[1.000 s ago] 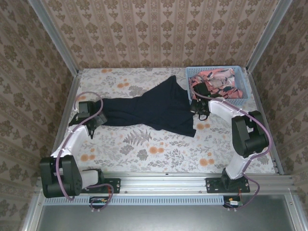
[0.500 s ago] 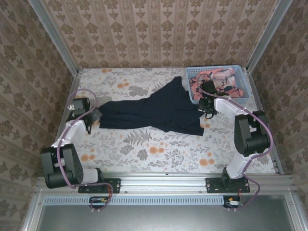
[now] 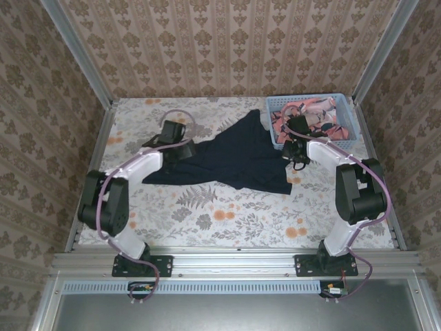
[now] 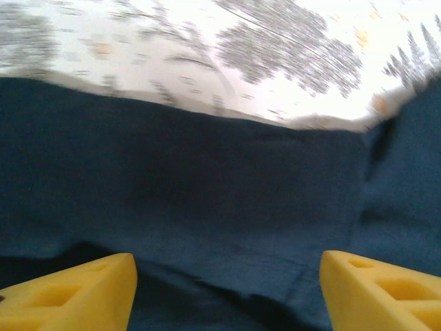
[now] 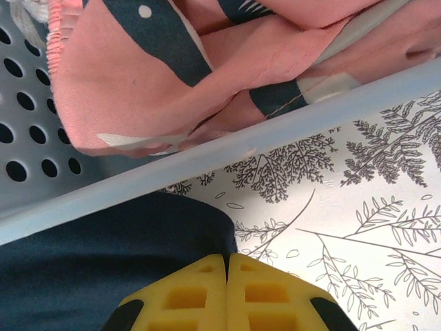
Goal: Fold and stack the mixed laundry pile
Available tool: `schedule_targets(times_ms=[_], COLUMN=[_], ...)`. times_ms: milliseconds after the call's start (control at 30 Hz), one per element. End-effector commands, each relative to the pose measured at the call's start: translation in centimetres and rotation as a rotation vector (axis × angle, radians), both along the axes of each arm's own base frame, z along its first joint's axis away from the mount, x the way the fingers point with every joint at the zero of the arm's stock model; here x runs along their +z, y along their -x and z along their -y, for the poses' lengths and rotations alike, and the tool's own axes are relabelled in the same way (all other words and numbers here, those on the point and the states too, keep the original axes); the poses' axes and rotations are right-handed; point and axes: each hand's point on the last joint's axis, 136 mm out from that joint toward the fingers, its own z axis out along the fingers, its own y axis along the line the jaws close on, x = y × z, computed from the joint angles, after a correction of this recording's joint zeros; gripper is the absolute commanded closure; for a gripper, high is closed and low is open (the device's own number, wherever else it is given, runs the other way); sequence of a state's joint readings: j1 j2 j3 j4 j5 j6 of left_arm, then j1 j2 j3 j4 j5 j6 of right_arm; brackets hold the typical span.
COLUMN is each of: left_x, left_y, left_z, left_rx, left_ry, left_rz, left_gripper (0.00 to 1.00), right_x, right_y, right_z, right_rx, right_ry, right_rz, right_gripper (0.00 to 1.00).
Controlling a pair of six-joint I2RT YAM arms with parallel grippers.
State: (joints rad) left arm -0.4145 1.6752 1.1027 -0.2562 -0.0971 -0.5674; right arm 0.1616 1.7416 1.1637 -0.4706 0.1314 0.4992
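The dark navy T-shirt (image 3: 234, 157) lies spread across the middle of the flowered table. My left gripper (image 3: 185, 152) hovers over its upper left part. In the left wrist view its yellow fingers (image 4: 69, 296) stand wide apart, open, with the dark T-shirt (image 4: 207, 193) just beneath them. My right gripper (image 3: 298, 160) is at the shirt's right edge beside the basket, and its jaws (image 5: 226, 276) are pressed shut on the T-shirt's edge (image 5: 83, 262). The pink patterned garment (image 3: 310, 116) lies inside the basket, close up as the pink garment (image 5: 172, 89).
The light blue lattice basket (image 3: 346, 141) stands at the back right corner; its rim (image 5: 207, 169) runs just ahead of my right fingers. Patterned walls close in three sides. Bare flowered tablecloth (image 3: 227, 214) stretches between the shirt and the arm bases.
My left arm has swung from the table's left edge rightward onto the shirt, jaws narrowing somewhat. The right gripper earlier dragged the shirt's right edge toward the basket and now holds still.
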Motion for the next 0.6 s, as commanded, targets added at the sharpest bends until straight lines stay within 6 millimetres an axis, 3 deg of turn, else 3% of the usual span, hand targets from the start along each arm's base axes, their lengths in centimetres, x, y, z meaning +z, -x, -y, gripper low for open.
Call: schedule_targets(times_ms=[0,167,400,467,567], left_x=[-1.2,-3.1,-4.4,-4.6,-5.1], left_y=[0.4,0.5,1.4,2.0,2.6], left_z=[2.9,5.6,5.1,4.6,3.9], left_rx=[-0.102,-0.186,-0.206,-0.211,-0.214], left_ry=[-0.063,-0.101,-0.189,-0.218,-0.244], left_rz=[-0.049,-0.111,-0.164,-0.176,-0.187], left_gripper=[0.30,0.34,0.42,0.51,0.73], right_x=[0.5,0.7,0.8,0.9,1.0], right_y=[-0.1,0.3,0.5,0.4,0.2], right_z=[-0.4,-0.2,-0.2,-0.2,-0.2], right_rx=[0.020,0.020,0.019,0.017,0.018], right_ry=[-0.015,-0.007,-0.011,-0.010,-0.011], right_rz=[0.017,0.022,0.030,0.034,0.039], right_gripper=[1.00,1.00,1.00,1.00,1.00])
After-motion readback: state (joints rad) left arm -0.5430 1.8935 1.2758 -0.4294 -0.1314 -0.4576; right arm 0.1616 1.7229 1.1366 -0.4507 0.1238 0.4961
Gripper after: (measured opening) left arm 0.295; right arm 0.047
